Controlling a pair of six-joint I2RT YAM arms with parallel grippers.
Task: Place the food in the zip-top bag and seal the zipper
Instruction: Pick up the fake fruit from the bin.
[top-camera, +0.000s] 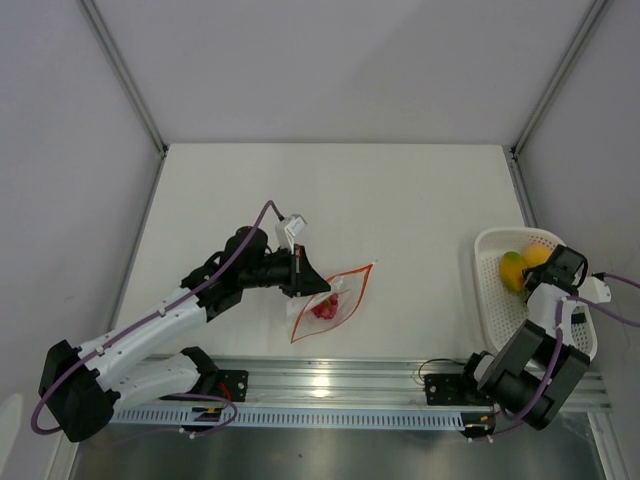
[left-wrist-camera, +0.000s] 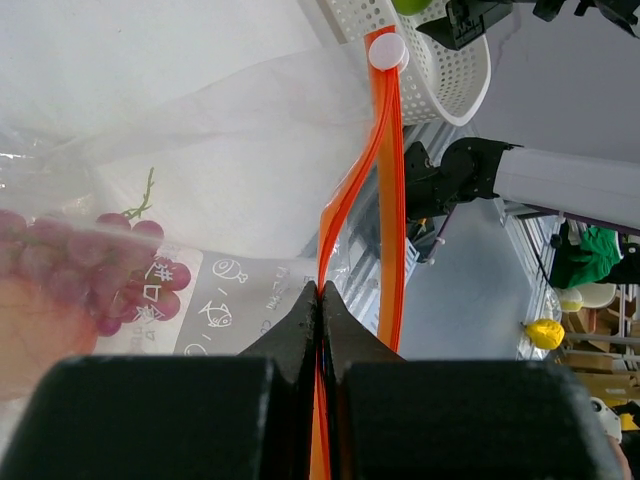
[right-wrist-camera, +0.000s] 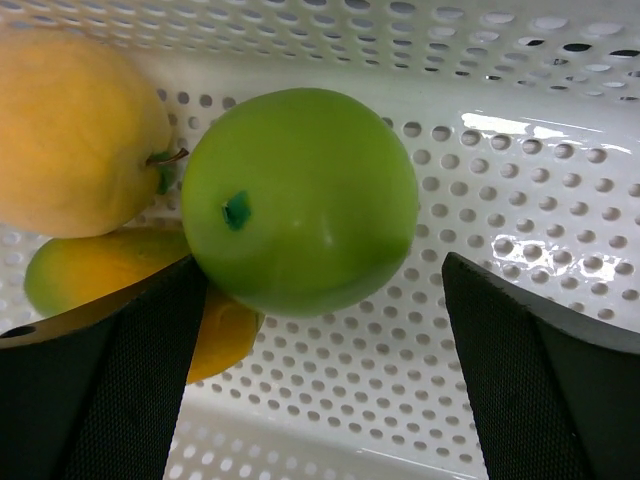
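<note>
Gripper on the left arm (left-wrist-camera: 320, 295) is clamping thin orange-red zipper strip (left-wrist-camera: 392, 150) of clear crinkly bag (left-wrist-camera: 200, 150); right gripper (right-wrist-camera: 320, 275), spread apart, is straddling lime-green toy fruit (right-wrist-camera: 300, 200) in white mesh basket (right-wrist-camera: 520, 200)

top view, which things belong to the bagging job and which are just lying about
Job: bag, zipper, grapes, green fruit, yellow fruit, left gripper, right gripper.
Just there: basket, rail, table.
</note>
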